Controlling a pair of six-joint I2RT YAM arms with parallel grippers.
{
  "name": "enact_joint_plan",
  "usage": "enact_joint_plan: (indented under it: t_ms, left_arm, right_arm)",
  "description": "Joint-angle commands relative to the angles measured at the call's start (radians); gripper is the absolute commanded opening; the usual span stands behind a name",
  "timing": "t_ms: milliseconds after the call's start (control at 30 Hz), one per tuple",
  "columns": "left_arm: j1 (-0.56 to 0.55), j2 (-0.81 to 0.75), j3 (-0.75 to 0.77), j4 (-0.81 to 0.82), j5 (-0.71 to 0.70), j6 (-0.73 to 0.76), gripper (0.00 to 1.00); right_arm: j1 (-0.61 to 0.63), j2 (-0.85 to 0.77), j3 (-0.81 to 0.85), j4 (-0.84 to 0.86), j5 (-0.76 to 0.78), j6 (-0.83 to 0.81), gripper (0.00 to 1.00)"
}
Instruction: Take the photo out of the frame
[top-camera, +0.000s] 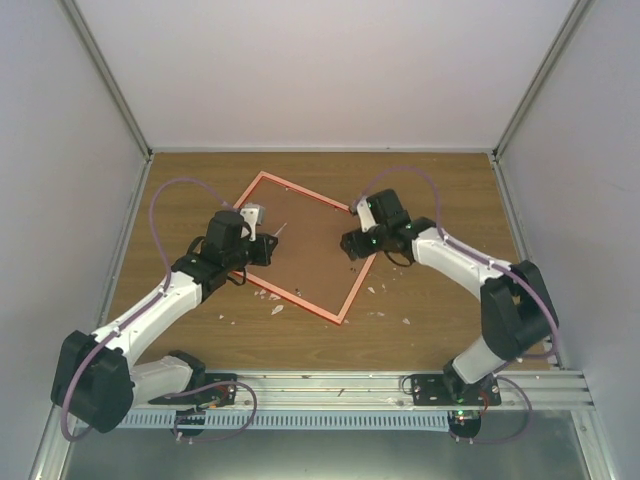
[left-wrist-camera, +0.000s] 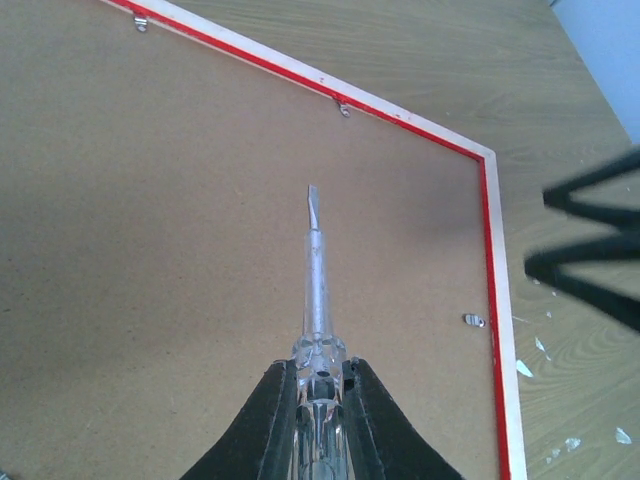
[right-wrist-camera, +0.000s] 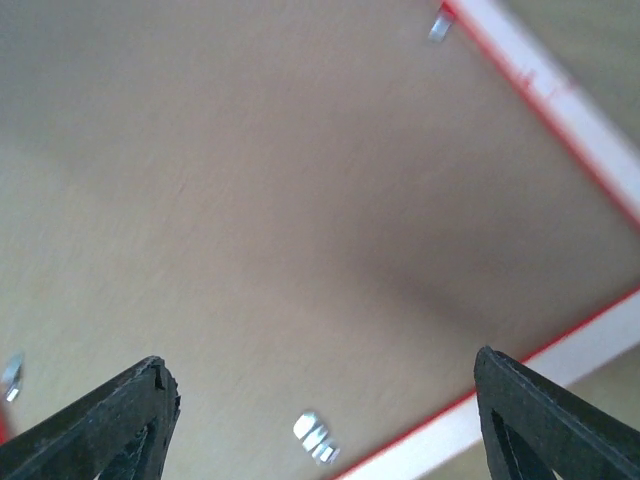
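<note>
The red frame (top-camera: 300, 301) lies face down on the table, its brown board back (top-camera: 310, 250) up. The photo is hidden under the board. My left gripper (top-camera: 262, 237) is shut on a clear-handled screwdriver (left-wrist-camera: 316, 290), whose flat tip points over the board (left-wrist-camera: 150, 220) toward the frame's far edge (left-wrist-camera: 400, 115). My right gripper (top-camera: 352, 243) is open, its fingers (right-wrist-camera: 130, 410) spread wide just above the board (right-wrist-camera: 260, 200) near the frame's right edge (right-wrist-camera: 540, 85). Small metal tabs (left-wrist-camera: 473, 320) hold the board in; one tab (right-wrist-camera: 315, 435) lies between my right fingers.
Small white chips (top-camera: 277, 309) lie scattered on the wooden table (top-camera: 430, 190) in front of and right of the frame. Grey enclosure walls stand on the left, back and right. A metal rail (top-camera: 340, 385) carries the arm bases at the near edge.
</note>
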Motion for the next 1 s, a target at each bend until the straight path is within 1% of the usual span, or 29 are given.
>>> enact_joint_plan:
  t_ms: [0,133,233,400,500,733,833,967]
  left_arm:
    - [0.008,0.009,-0.015,0.059,0.043,-0.011,0.0]
    - [0.008,0.034,-0.009,0.065,0.072,-0.006,0.0]
    - [0.008,0.057,-0.011,0.074,0.096,-0.006,0.0]
    - [0.007,0.096,-0.006,0.081,0.133,-0.008,0.0]
    - [0.008,0.109,-0.002,0.085,0.144,-0.008,0.0]
    - [0.008,0.142,0.012,0.086,0.163,-0.008,0.0]
    - [0.006,0.151,0.013,0.092,0.175,-0.013,0.0]
    - [0.007,0.154,0.016,0.091,0.185,-0.014,0.0]
  right_arm:
    - [-0.091,0.121,0.122,0.05,-0.003,-0.132,0.82]
    - [-0.146,0.265,0.252,0.063,-0.06,-0.163,0.82]
    - [-0.178,0.372,0.327,0.075,-0.059,-0.178,0.82]
    - [-0.232,0.491,0.429,0.068,-0.079,-0.222,0.78]
    - [-0.254,0.538,0.465,0.064,-0.112,-0.237,0.73]
    - [-0.265,0.617,0.501,0.057,-0.19,-0.272,0.67]
    - [-0.265,0.645,0.511,0.053,-0.195,-0.277,0.65]
    - [-0.273,0.667,0.515,0.051,-0.189,-0.276,0.58]
